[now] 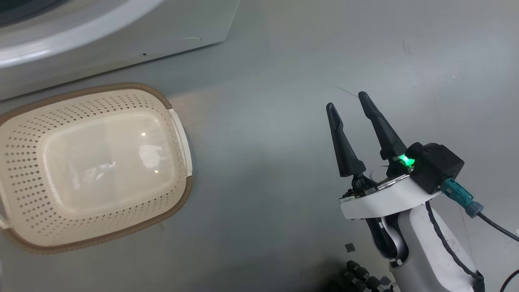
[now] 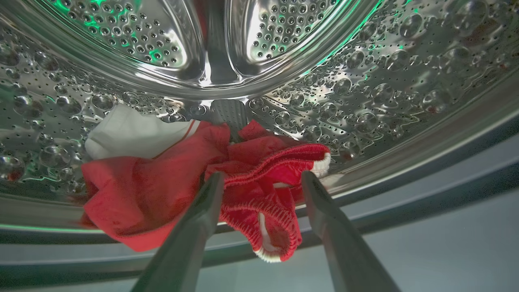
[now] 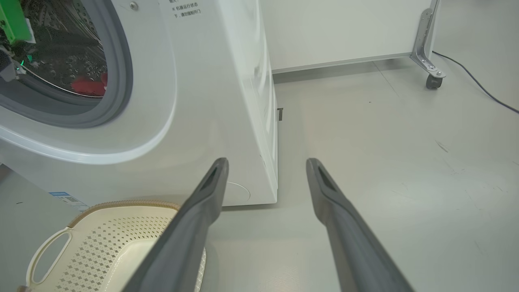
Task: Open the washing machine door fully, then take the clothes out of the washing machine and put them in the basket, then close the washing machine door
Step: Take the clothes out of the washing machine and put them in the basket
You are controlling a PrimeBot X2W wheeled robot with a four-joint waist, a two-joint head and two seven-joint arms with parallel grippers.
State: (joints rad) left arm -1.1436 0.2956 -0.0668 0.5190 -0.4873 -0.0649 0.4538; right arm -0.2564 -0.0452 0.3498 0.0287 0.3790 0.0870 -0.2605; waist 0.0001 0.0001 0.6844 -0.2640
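My left gripper (image 2: pixel 262 178) is inside the washing machine's steel drum (image 2: pixel 365 81), open, its tips reaching over the clothes: a crumpled red garment (image 2: pixel 142 190) with a white cloth (image 2: pixel 125 134) behind it. Nothing is gripped. In the right wrist view the washing machine (image 3: pixel 202 101) shows its uncovered round opening with the red clothes (image 3: pixel 87 85) inside. The washing machine door is out of view. The cream basket (image 1: pixel 101 87) stands empty on the floor before the machine (image 1: pixel 121 40). My right gripper (image 1: pixel 346 102) hovers open over bare floor to the basket's right, holding nothing.
Grey floor stretches to the right of the machine. A metal frame leg on a caster (image 3: pixel 432 77) and a dark cable (image 3: pixel 478 83) lie at the far right, by a white wall panel. The basket's rim (image 3: pixel 121 205) sits close to the machine's lower front.
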